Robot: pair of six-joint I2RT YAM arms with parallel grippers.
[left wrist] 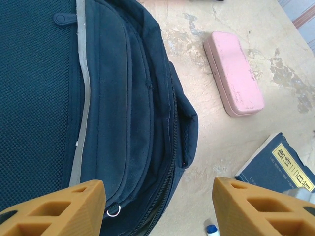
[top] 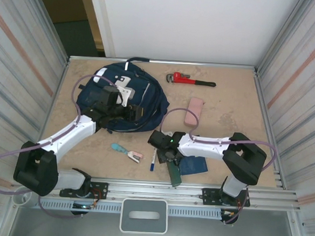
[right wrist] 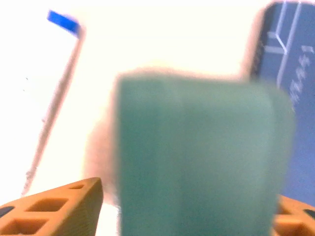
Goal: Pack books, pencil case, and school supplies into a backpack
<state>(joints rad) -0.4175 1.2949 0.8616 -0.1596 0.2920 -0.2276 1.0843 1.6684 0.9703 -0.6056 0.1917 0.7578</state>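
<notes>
The slim green book point(right wrist: 197, 157), smooth and flat-sided, is sitting between the right gripper's point(right wrist: 189, 199) ribbed orange fingers. The blur is hiding whether they are pinching it. The left gripper point(left wrist: 157, 196) is hanging wide open, holding nothing, over the navy fabric backpack's point(left wrist: 108, 98) zippered edge. The rounded pink pencil case point(left wrist: 234, 73) is lying nearby.
</notes>
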